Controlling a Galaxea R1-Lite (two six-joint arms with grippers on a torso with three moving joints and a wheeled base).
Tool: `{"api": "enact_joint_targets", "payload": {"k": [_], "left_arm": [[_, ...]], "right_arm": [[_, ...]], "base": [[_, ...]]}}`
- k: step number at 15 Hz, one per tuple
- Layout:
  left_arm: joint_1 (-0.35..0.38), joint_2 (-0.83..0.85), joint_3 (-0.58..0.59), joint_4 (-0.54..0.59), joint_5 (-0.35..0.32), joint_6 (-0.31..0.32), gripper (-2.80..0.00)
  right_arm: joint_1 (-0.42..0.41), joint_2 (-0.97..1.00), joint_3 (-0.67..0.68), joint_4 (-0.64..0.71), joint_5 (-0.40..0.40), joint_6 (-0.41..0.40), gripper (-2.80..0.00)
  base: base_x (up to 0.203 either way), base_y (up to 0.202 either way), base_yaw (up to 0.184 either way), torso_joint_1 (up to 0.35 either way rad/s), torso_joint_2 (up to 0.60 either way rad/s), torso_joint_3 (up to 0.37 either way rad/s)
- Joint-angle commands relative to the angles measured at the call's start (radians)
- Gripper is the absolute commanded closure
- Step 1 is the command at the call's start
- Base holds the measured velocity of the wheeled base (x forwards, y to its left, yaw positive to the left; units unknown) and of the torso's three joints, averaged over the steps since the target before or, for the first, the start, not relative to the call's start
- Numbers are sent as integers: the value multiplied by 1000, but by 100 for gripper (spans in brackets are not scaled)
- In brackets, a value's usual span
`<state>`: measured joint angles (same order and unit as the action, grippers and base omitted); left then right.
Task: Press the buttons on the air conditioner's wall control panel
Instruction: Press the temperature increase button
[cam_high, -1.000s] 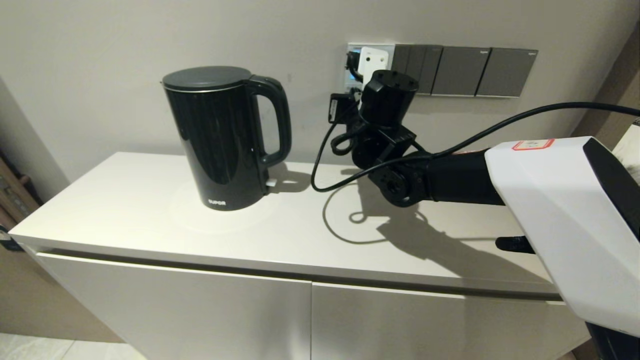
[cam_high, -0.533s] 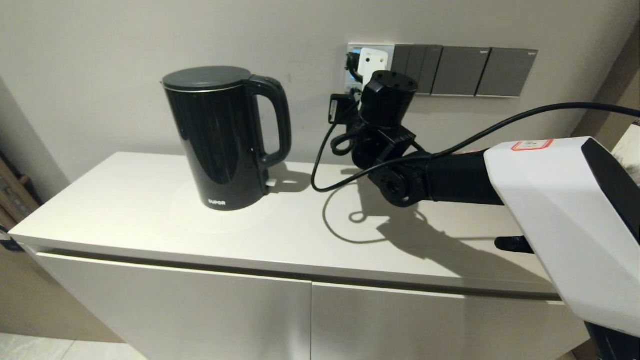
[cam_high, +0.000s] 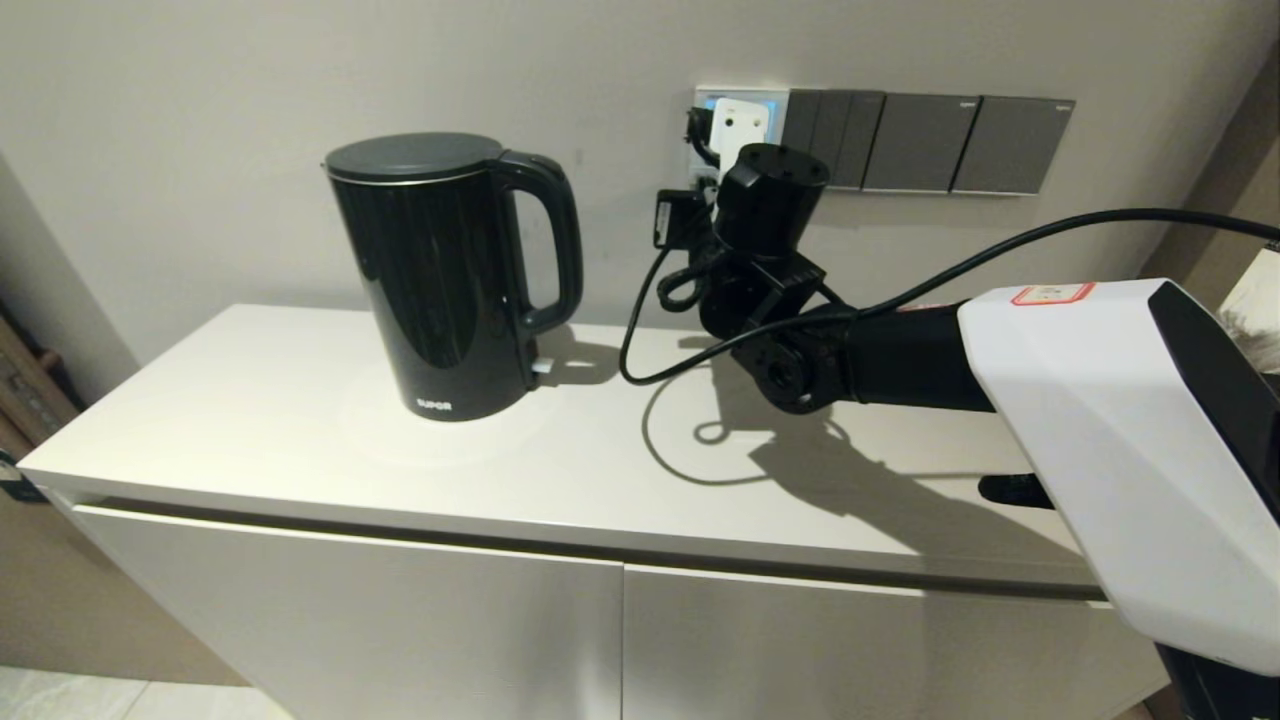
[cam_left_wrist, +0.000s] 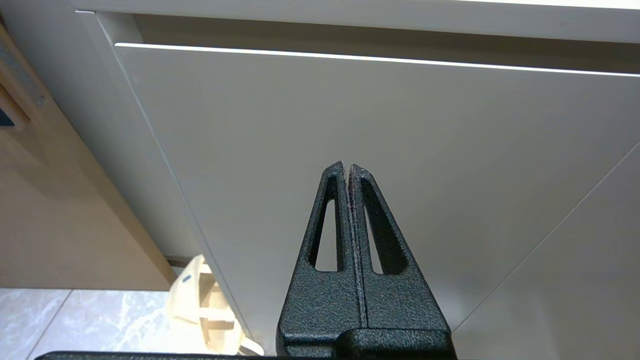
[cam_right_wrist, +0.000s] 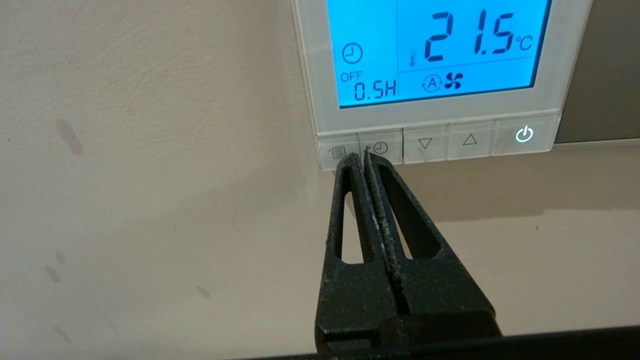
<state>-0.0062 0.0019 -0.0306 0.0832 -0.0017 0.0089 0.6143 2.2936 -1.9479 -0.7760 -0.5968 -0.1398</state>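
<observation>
On the wall behind the white cabinet (cam_high: 560, 440), our right gripper (cam_right_wrist: 361, 156) has crept only a hair to the left compared with a second ago, so that more of the lit blue screen (cam_right_wrist: 435, 47) now shows above the wrist in the head view. We take that shift as the arm settling onto the leftmost keys, so a press looks to be under way or about to be made. The fingers are pinched together with nothing between them, forming a single narrow point. That point sits at the lower edge of the control panel (cam_right_wrist: 565, 55), right on the seam between the menu key (cam_right_wrist: 338, 151) and the clock key (cam_right_wrist: 381, 148); whether it actually touches the plastic we cannot tell. The rest of the buttons (cam_right_wrist: 447, 142), the down arrow, the up arrow and the glowing power key, lie further along the row, away from the tip and towards the dark grey switch plates (cam_high: 920, 140). The screen reads 21.5 degrees with an off timer of 0.5H. Our left gripper (cam_left_wrist: 347, 167) hangs low in front of the cabinet door (cam_left_wrist: 350, 125), likewise clamped on nothing, and takes no part. The black kettle (cam_high: 445, 270) stands on the cabinet, well apart from the panel.
</observation>
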Motion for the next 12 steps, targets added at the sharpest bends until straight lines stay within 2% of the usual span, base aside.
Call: {"api": "enact_joint_targets", "payload": {"k": [1, 6, 12], "left_arm": [[0, 0, 0, 1, -1, 0, 0], [2, 0, 0, 1, 0, 0, 0], [0, 0, 0, 1, 0, 0, 0]], "right_arm": [[-11, 4, 0, -5, -3, -1, 0], [-8, -13, 18, -18, -4, -1, 0], [25, -83, 114, -69, -13, -14, 0]], "base": [[0, 0, 0, 0, 0, 0], [0, 0, 0, 0, 0, 0], [0, 0, 0, 0, 0, 0]]}}
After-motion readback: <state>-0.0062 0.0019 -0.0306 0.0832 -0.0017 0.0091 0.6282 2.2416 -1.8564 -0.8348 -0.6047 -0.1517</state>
